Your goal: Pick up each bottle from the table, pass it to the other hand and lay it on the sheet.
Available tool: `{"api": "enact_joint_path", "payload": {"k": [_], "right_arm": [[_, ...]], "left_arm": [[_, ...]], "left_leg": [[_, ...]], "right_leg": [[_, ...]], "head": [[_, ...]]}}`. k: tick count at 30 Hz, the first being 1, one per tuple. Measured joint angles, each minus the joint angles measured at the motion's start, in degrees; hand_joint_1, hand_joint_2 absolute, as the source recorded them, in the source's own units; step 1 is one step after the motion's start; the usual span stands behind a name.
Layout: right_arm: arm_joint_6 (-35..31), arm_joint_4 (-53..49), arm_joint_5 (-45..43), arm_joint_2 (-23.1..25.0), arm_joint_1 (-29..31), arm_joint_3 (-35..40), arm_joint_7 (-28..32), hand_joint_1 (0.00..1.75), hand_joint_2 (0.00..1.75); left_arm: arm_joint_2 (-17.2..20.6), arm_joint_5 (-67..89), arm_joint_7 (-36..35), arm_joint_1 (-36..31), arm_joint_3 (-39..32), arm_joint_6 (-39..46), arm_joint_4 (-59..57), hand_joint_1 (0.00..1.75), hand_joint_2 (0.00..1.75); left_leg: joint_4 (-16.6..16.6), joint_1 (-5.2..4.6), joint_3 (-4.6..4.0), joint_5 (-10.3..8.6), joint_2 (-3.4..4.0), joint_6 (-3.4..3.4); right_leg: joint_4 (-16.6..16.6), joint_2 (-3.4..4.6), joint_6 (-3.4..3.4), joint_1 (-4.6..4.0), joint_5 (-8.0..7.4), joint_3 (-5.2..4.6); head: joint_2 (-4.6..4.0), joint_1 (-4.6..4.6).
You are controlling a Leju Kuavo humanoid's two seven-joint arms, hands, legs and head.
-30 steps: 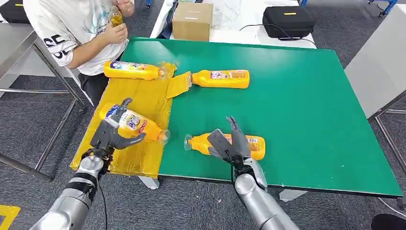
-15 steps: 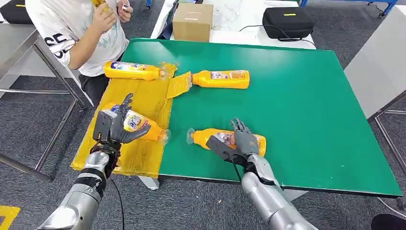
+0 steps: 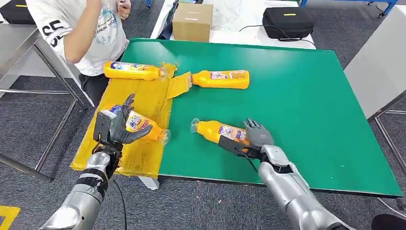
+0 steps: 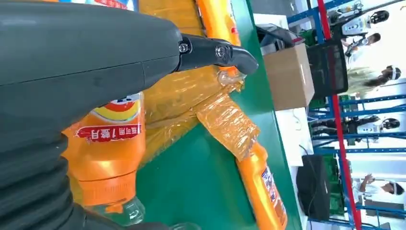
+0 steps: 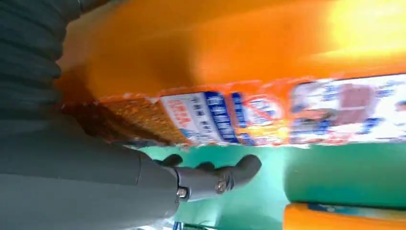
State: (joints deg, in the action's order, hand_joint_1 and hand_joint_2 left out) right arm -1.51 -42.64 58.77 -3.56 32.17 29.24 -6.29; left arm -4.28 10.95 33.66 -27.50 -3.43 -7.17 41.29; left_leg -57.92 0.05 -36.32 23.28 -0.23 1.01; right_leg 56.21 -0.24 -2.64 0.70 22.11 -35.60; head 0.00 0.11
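Note:
On the yellow sheet (image 3: pixel 143 98) at the table's left edge lies an orange bottle (image 3: pixel 141 127) (image 4: pixel 112 143). My left hand (image 3: pixel 115 127) hovers above it with fingers spread and the thumb (image 4: pixel 210 50) stretched straight over it. A second bottle (image 3: pixel 131 70) lies at the sheet's far end. My right hand (image 3: pixel 253 139) grips a third bottle (image 3: pixel 218 132) (image 5: pixel 230 57) on the green table (image 3: pixel 297 96), fingers curled over its base end and thumb (image 5: pixel 210 179) beneath. A fourth bottle (image 3: pixel 222 79) (image 4: pixel 263 187) lies farther back, its cap at the sheet's folded corner.
A person (image 3: pixel 91 28) in a white shirt stands at the table's far left corner, hands raised. A cardboard box (image 3: pixel 192 21) and a black case (image 3: pixel 288 21) sit beyond the far edge. The right half of the green table is bare. A metal table frame (image 3: pixel 52 62) stands left.
My right hand closed on the near bottle and swung it, so its neck now points farther away. My left hand stayed open above the bottle on the sheet. The person raised one hand.

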Motion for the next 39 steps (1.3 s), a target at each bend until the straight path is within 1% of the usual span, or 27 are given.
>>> {"api": "enact_joint_path", "payload": {"k": [2, 6, 11, 16, 18, 20, 23, 28, 29, 30, 32, 36, 39], "right_arm": [[1.41, 0.24, 0.04, -0.66, 0.52, 0.57, 0.0, 1.75, 1.75], [6.25, 1.59, -0.5, -2.1, 2.58, 2.23, 1.68, 1.75, 1.75], [10.29, 3.87, -5.52, -3.5, 4.8, 2.86, 6.97, 1.75, 1.75], [12.24, 5.27, -10.98, -4.24, 6.19, 2.89, 10.32, 1.75, 1.75], [10.9, 5.66, -14.96, -4.22, 6.29, 2.75, 11.1, 1.75, 1.75], [7.88, 5.9, -18.07, -3.76, 5.82, 2.32, 11.45, 1.75, 1.75], [2.59, 5.86, -23.02, -1.44, 3.77, 0.72, 13.49, 1.75, 1.75], [1.74, 5.79, -23.74, -0.92, 3.39, 0.37, 13.86, 1.75, 1.75], [-0.28, 5.36, -25.01, 1.2, 2.04, -0.79, 14.56, 1.75, 1.75], [-0.85, 5.03, -25.24, 3.19, 1.2, -1.75, 14.58, 1.75, 1.75], [-3.57, 4.11, -27.28, 4.26, -0.12, -2.84, 15.81, 1.75, 1.75], [-12.57, 0.34, -29.59, 8.67, -4.67, -4.87, 18.84, 1.75, 1.75], [-15.96, -2.56, -30.56, 11.85, -7.37, -5.0, 20.9, 1.75, 1.75]], "left_arm": [[0.0, 0.0, 0.18, -0.06, -0.11, -0.18, -0.15, 0.0, 1.75], [-0.02, -0.07, 1.03, -0.49, -0.15, -1.64, -0.74, 0.0, 1.75], [-0.02, -0.2, 2.05, -1.09, -0.24, -2.75, -1.94, 0.0, 1.75], [-0.02, -0.59, 2.73, -1.8, -0.24, -3.19, -3.34, 0.0, 1.75], [-0.02, -0.74, 2.86, -2.26, -0.24, -3.04, -4.04, 0.0, 1.75], [-0.06, -0.76, 2.3, -2.54, -0.22, -2.23, -4.41, 0.0, 1.75], [-0.42, 0.11, 0.63, -2.86, 0.02, -0.43, -4.74, 0.0, 1.75], [-0.5, 0.22, 0.44, -2.89, 0.09, -0.22, -4.81, 0.0, 1.75], [-0.9, 0.46, -0.04, -3.08, 0.22, 0.37, -4.96, 0.0, 1.75], [-1.33, 0.48, -0.22, -3.31, 0.37, 0.61, -5.22, 0.0, 1.75], [-1.44, 0.5, -0.39, -3.42, 0.59, 1.44, -5.38, 0.0, 1.75], [-2.47, 0.44, -2.88, -3.66, 1.7, 3.63, -5.38, 0.0, 1.75], [-3.54, -0.88, -4.5, -3.76, 2.84, 3.32, -5.38, 0.0, 1.75]], "left_leg": [[0.0, 0.0, 0.0, 0.01, 0.03, 0.0], [0.0, 0.0, 0.01, 0.0, -0.02, 0.0], [0.0, -0.01, 0.01, -0.02, -0.01, 0.03], [-0.01, -0.01, 0.01, -0.03, -0.01, 0.04], [-0.01, 0.0, 0.01, -0.02, -0.01, 0.03], [-0.01, 0.01, 0.01, 0.0, 0.01, 0.02], [-0.01, 0.02, 0.01, 0.02, 0.06, 0.0], [-0.01, 0.02, 0.01, 0.02, 0.06, 0.0], [-0.01, 0.03, 0.01, 0.02, 0.06, 0.0], [0.0, 0.05, 0.0, 0.01, 0.06, 0.0], [0.0, 0.04, -0.01, 0.0, 0.03, 0.0], [0.0, 0.02, -0.05, 0.0, 0.05, 0.0], [0.0, 0.03, -0.12, 0.02, 0.02, -0.01]], "right_leg": [[0.0, 0.02, 0.0, 0.0, 0.0, 0.0], [-0.02, -0.01, 0.01, 0.0, 0.01, 0.0], [-0.01, 0.0, -0.01, 0.01, -0.02, 0.02], [0.0, -0.01, -0.02, 0.01, -0.02, 0.02], [0.0, -0.01, -0.02, 0.0, -0.02, 0.01], [0.01, 0.01, -0.01, -0.02, -0.02, 0.01], [0.0, 0.04, -0.01, -0.05, -0.01, -0.03], [0.0, 0.04, -0.01, -0.05, -0.01, -0.04], [0.01, 0.05, 0.0, -0.06, -0.01, -0.07], [0.01, 0.03, 0.01, -0.06, 0.0, -0.06], [0.02, 0.02, 0.0, -0.05, 0.0, -0.03], [0.01, 0.03, -0.01, -0.03, -0.01, -0.09], [0.02, 0.01, 0.01, -0.04, 0.02, -0.16]], "head": [[0.0, 0.0], [0.0, 0.0], [0.0, 0.0], [0.0, -0.02], [0.0, 0.0], [0.0, 0.0], [0.0, 0.0], [0.0, 0.0], [0.0, -0.02], [0.0, 0.0], [0.0, 0.0], [0.0, 0.0], [0.0, -0.02]]}}
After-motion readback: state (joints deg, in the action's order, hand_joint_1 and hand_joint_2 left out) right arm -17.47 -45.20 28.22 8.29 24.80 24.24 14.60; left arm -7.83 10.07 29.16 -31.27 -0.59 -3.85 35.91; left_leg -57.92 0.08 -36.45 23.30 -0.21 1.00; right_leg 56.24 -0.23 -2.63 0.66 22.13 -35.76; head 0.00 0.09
